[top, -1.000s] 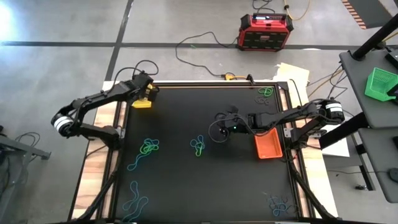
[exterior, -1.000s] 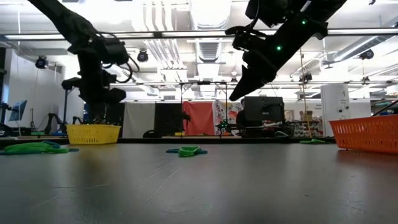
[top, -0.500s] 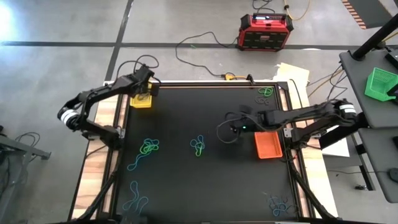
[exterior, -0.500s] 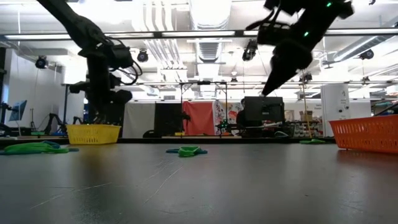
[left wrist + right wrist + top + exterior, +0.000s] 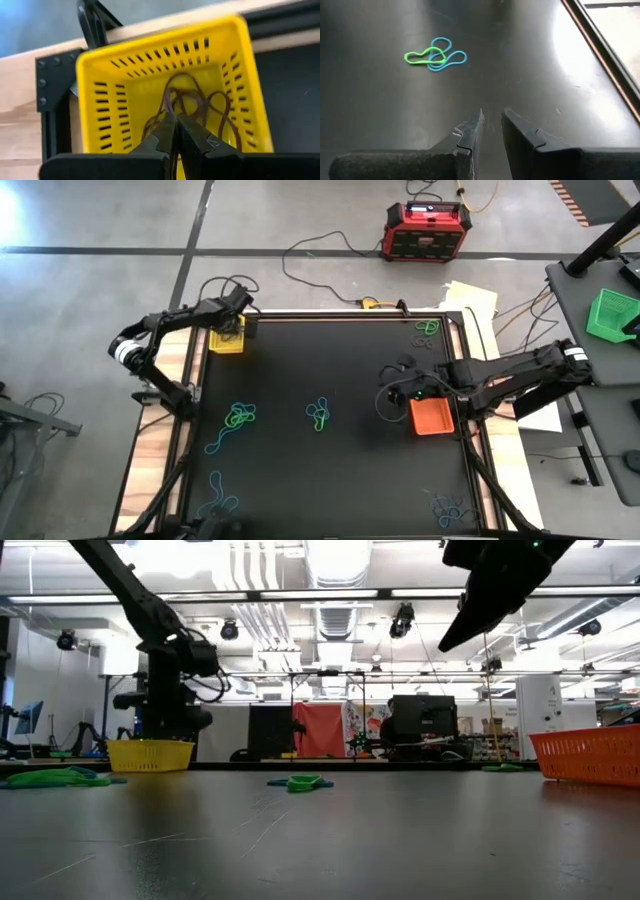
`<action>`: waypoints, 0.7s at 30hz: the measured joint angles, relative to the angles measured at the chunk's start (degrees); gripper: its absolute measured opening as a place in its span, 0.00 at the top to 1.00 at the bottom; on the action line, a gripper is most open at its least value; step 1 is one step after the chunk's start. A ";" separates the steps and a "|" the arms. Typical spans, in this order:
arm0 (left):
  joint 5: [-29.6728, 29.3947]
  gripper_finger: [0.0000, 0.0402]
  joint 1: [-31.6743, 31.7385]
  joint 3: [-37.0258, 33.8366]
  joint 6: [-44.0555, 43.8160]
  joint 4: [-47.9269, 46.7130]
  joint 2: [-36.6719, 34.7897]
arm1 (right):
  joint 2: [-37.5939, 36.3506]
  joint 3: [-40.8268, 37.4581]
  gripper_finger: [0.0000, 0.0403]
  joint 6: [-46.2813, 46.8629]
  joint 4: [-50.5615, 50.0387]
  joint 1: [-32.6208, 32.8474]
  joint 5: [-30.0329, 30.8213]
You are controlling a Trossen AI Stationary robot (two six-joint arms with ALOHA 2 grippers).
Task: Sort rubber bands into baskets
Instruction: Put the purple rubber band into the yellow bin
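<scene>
Black tabletop (image 5: 330,470) carries both arms. Left gripper (image 5: 176,131) hangs over the yellow basket (image 5: 100,100), fingers pressed together above dark purple bands (image 5: 200,102). Right gripper (image 5: 491,125) hangs high beside the orange basket (image 5: 431,416), narrowly parted, holding nothing.

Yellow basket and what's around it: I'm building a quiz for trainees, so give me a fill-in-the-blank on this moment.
1. The left gripper hangs over the ____ basket.
2. The rubber bands in that basket are dark ____.
3. The right gripper is beside the ____ basket.
4. The left gripper's fingers are ____.

Missing words: yellow; purple; orange; shut
</scene>
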 joint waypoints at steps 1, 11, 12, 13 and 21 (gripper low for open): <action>0.00 1.00 0.00 -0.17 0.00 0.07 0.40 | -0.11 -0.14 0.83 0.31 0.03 0.36 -0.04; 0.08 1.00 -0.22 -0.94 0.44 -0.15 0.97 | -0.08 -0.41 0.83 0.37 1.78 0.95 0.51; 0.38 1.00 -0.07 -0.94 0.43 -0.17 0.87 | -0.08 -0.41 0.83 0.30 2.01 0.95 0.50; 0.69 1.00 0.09 -0.94 0.43 -0.35 0.88 | -0.08 -0.41 0.83 0.25 2.00 0.95 0.50; 5.01 0.92 3.14 2.29 0.28 -0.60 0.91 | -0.05 -0.50 0.83 0.25 1.89 0.98 0.50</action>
